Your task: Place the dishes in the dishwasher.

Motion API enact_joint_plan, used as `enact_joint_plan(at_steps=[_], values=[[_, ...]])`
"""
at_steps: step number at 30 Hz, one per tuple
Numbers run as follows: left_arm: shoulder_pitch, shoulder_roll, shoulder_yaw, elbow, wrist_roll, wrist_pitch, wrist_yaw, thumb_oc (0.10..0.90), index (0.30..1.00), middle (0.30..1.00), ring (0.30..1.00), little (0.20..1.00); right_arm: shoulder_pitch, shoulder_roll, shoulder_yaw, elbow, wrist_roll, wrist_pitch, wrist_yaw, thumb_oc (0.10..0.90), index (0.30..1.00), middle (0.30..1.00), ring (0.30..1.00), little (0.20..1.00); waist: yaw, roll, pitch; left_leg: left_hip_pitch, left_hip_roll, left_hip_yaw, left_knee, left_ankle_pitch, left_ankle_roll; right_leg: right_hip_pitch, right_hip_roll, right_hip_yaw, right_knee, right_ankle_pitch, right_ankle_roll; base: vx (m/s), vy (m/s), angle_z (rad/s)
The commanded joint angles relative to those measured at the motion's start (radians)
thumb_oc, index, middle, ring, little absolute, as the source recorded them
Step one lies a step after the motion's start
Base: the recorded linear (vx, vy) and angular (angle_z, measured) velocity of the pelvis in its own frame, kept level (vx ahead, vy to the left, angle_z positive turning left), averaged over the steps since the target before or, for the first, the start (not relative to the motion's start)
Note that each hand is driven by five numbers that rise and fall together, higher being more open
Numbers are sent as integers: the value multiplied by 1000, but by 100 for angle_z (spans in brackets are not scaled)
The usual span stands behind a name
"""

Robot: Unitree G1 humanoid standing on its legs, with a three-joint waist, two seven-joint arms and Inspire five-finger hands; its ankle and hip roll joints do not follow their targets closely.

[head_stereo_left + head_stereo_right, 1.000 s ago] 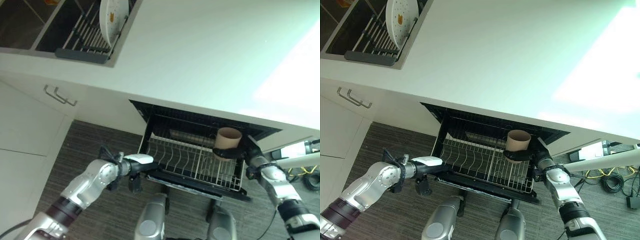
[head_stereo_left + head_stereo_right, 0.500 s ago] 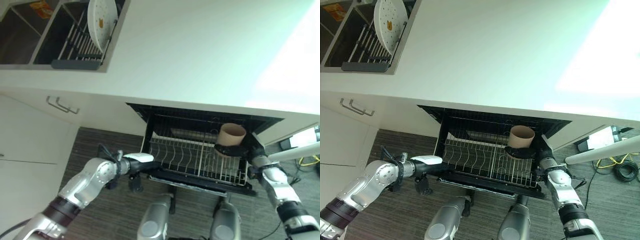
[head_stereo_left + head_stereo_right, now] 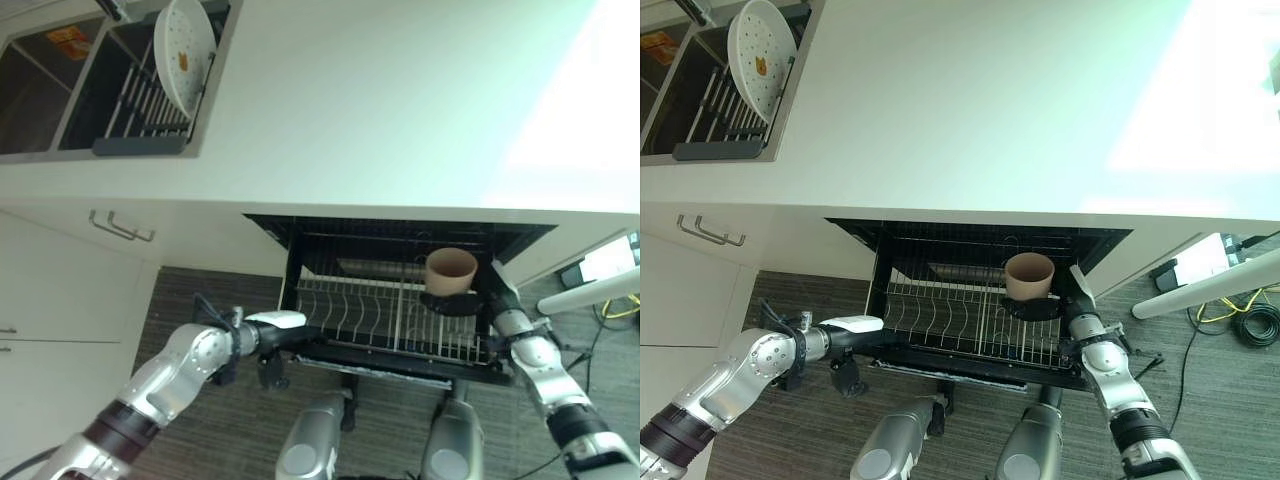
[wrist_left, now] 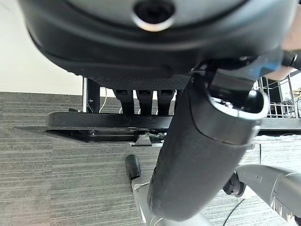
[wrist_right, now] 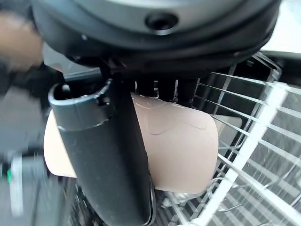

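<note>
The right robot hand point(image 3: 1042, 309) has its fingers and thumb curled around a beige cup point(image 3: 1029, 276), holding it upright over the right part of the pulled-out dishwasher rack point(image 3: 960, 325). The left robot hand point(image 3: 268, 335) is open at the rack's front edge. 1 white plate point(image 3: 186, 55) stands in the sink rack point(image 3: 140, 145).

**Both arms low, only the right hand closed on something**

My left arm comes in from the lower left, forearm stretched toward the right, hand pointing steeply down. Its left hand point(image 3: 272, 327) is open at the front edge of the rack point(image 3: 400, 355), black thumb below its white-covered back. My right arm rises from the lower right, bent at the wrist. The right hand point(image 3: 1048, 308) wraps the cup point(image 3: 1029, 275), thumb point(image 5: 110, 155) across its side, holding it upright.
</note>
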Motion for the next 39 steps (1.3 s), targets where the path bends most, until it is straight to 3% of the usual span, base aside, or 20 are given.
enact_joint_plan(at_steps=[1,5,10,27,39], values=[[34,8,25,-62,-31,-20,55,800,900,900,900,900,17,-35,40,-57,-150,-145,-93,400,300,300,300,300,11,43,-36,12,75,33,90,-165,-14,-16,-13,8,3,-68,5,-44,56,-1],[47,-10,8,-20,-16,-38,100,800,900,900,900,900,20,-74,50,-120,-237,-233,-199,400,300,300,300,300,0,43,-29,8,77,34,90,-169,-14,-24,-10,13,3,-73,6,-18,26,-2],[55,-32,-9,20,6,-54,136,800,900,900,900,900,23,-87,61,-141,-231,-234,-219,400,300,300,300,300,-7,39,-26,9,78,31,90,-173,-15,-26,-9,18,3,-77,5,4,6,-1],[55,-93,-62,135,54,-76,229,800,900,900,900,900,18,-94,160,-229,-147,-389,-65,400,300,300,300,300,-11,25,0,-6,81,30,90,-174,-12,-48,-24,18,3,-73,13,16,13,-3],[50,-130,-94,175,75,-83,258,800,900,900,900,900,15,-89,169,-215,-124,-312,-128,400,300,300,300,300,-15,34,1,-9,75,22,90,-171,-11,-57,-27,23,3,-67,10,39,25,0]])
